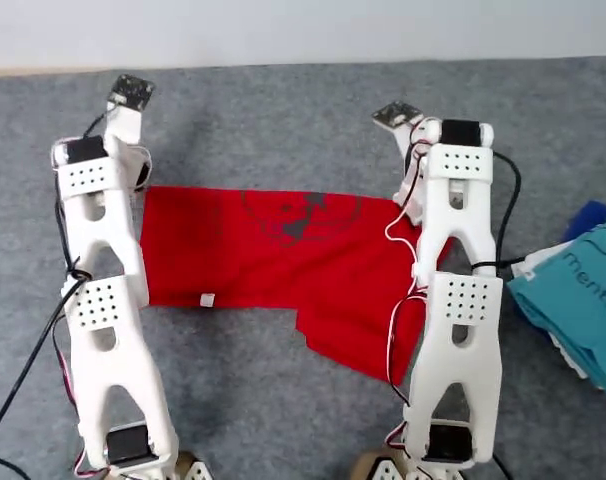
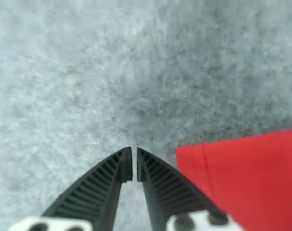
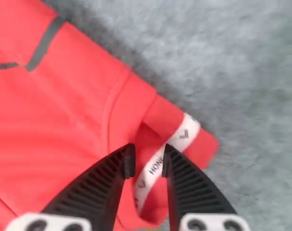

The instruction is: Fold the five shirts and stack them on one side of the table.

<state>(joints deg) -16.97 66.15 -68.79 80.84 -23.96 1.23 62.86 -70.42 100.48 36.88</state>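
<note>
High view: red shirt (image 1: 273, 260) lies spread mid-table between the two arms, printed side up, lower hem ragged toward 5 o'clock, so it's not squared yet. Folded teal stack (image 1: 578, 300) sits at the 3 o'clock edge of the table (image 1: 283, 100), well apart from the red one

Step in hand, my read: right gripper going to the 5 o'clock flap, left one moving in over the shirt's left part. To do it well:
- left side needs to get onto cloth first; it's on bare felt, just beside the shirt's 10 o'clock corner
- right grip should catch all layers, else the flap comes out skewed
- lift only enough to clear, lay it flat and don't drag
- straighten that 5 o'clock flap before the next fold

Jaws:
- left gripper (image 2: 134, 166): tips all but together, hairline gap, nothing between them, red hem just off to one side and not touched
- right gripper (image 3: 147, 161): narrow gap, a bunched fold at the neck with the white neck tape (image 3: 182, 134) sits between the fingers; not pinched yet, still part open at the shirt's 2 o'clock corner
</note>
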